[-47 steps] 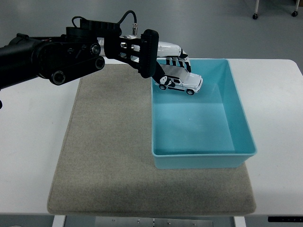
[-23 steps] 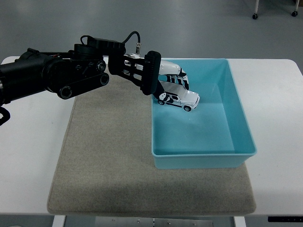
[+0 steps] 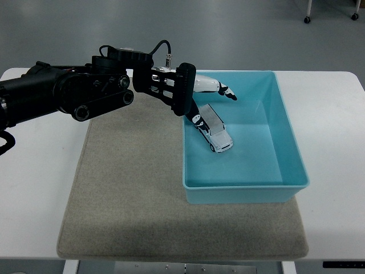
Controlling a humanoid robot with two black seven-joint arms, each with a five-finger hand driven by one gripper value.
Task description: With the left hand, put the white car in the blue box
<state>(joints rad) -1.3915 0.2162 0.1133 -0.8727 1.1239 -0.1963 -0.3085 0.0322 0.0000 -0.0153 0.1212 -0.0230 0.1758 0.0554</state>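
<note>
White tabletop [image 3: 331, 114] carries the box [image 3: 285, 165], where the car [image 3: 215, 130] lies just below the open robot hand [image 3: 197, 100] (release apparently done; only withdrawal remains).

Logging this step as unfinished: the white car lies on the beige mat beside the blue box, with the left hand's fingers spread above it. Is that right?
Not quite. The head view shows the white car lying inside the blue box, on its floor near the left wall, not on the beige mat. The left hand does have its fingers spread above it.
</note>
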